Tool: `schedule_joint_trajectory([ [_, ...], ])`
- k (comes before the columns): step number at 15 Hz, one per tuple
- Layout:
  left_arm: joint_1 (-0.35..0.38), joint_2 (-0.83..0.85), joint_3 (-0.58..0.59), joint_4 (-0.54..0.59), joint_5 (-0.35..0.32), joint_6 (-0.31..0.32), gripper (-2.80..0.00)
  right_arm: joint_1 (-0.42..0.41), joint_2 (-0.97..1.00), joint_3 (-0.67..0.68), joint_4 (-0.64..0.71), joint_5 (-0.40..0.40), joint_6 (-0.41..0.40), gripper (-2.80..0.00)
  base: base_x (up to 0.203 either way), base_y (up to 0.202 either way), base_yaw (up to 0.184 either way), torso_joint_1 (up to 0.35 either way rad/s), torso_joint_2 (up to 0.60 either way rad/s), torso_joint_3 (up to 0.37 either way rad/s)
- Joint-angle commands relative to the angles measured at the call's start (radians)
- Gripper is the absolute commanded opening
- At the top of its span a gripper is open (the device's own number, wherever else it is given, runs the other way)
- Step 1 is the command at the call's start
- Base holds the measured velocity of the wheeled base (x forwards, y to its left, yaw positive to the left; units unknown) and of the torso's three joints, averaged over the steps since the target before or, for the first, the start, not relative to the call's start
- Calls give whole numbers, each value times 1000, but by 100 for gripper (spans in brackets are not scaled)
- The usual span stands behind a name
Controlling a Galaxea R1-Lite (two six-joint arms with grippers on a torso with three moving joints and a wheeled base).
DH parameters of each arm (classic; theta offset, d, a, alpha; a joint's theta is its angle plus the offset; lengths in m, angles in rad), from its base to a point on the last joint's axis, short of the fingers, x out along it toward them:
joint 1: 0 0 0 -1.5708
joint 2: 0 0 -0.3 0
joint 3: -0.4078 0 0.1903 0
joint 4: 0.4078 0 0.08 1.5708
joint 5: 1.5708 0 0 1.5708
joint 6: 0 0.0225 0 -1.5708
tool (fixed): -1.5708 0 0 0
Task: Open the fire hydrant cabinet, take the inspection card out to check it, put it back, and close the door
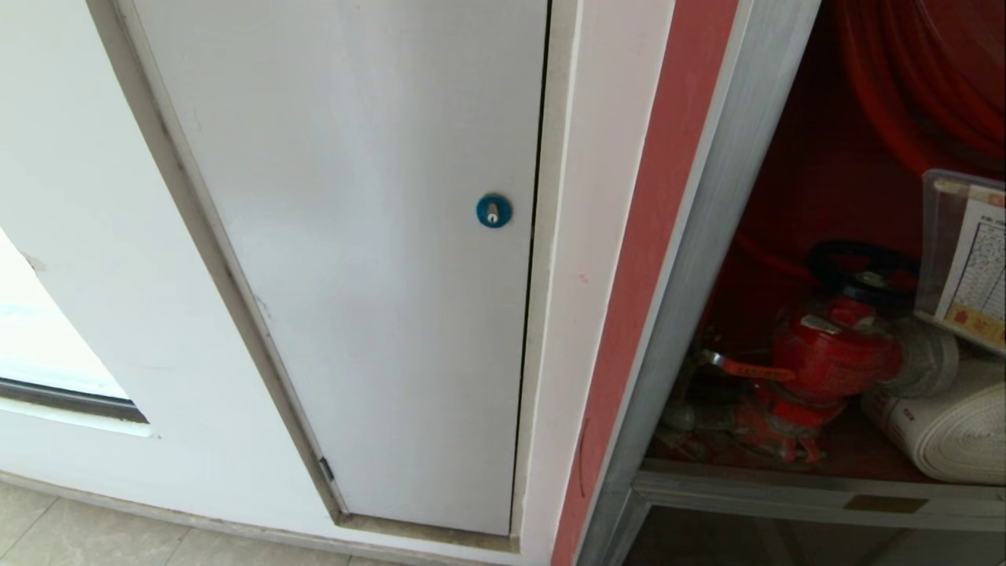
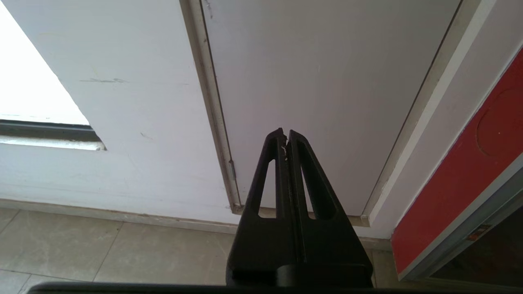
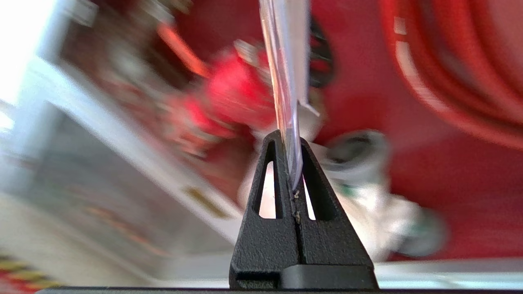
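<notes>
Right wrist view is filled by the right gripper, whose two black, slotted, wedge-shaped fingers are clamped on the edge of the inspection card. From there the card is seen edge-on as a thin, glossy, clear-sleeved sheet, standing up from the fingertips in front of the blurred red interior of the fire hydrant cabinet.

Neither arm is shown in the head view, but the card's face is seen at the far right edge of the picture: a white sheet in a transparent sleeve, printed with fine dark rows, tilted and held in front of the cabinet opening above the white rolled hose. The red hydrant valve with its black handwheel lies just left of the card, and the grey metal frame runs down the opening's left side. The door cannot be made out in any view.

The left gripper is seen only in the left wrist view, its matte black fingers pressed together on nothing, pointed at the plain white panel low near the tiled floor. The panel's small blue round lock appears in the head view alone.
</notes>
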Motion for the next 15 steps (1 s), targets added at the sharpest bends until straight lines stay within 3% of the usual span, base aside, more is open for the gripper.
schedule_joint_trajectory([
  [1,0,1,0,0,0,0,-280,0,-24,-15,41,80,56,-280,0,0,0,0,0,0],
  [8,0,1,0,0,0,0,-280,0,-2,-16,72,379,273,-280,0,0,0,0,0,0],
  [15,0,1,0,0,0,0,-280,14,65,-54,167,577,291,-280,0,0,0,0,0,0],
])
